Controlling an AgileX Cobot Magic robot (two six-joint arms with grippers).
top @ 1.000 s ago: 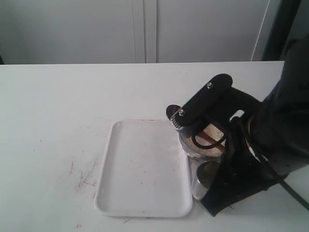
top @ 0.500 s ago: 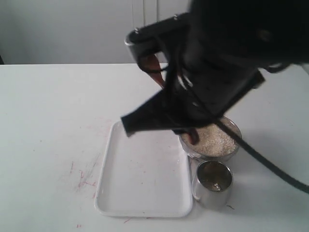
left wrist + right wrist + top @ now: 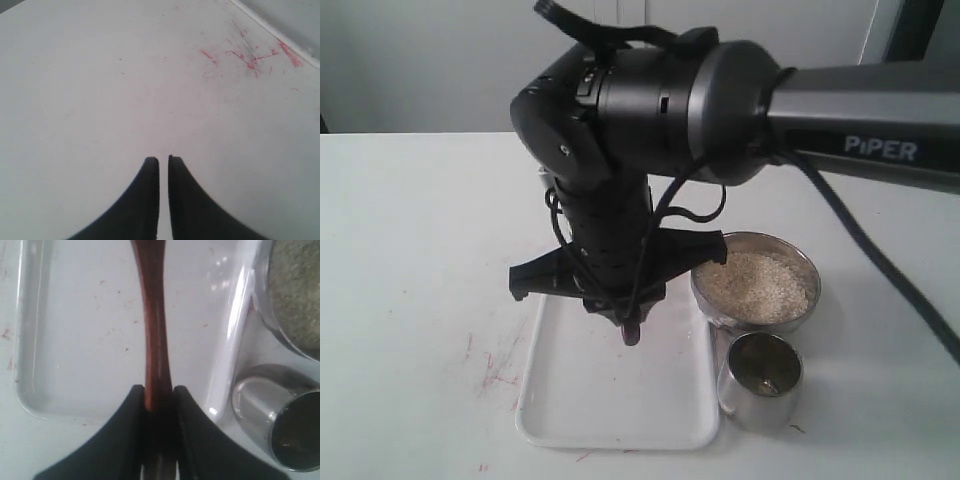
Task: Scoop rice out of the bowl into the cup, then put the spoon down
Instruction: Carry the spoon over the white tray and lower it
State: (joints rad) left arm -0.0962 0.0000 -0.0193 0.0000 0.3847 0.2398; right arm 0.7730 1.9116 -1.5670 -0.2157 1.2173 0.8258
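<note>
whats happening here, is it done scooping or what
The right tool is shut on the handle of a wooden spoon and holds it over the white tray, away from the bowl of rice. The cup stands next to the bowl, beside the tray. The left tool is shut on nothing, over the bare table.

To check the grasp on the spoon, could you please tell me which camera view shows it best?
The right wrist view: the spoon runs from the right gripper, shut on its handle, out over the white tray. The exterior view shows only its dark tip below the gripper; the left wrist view shows none of it.
</note>
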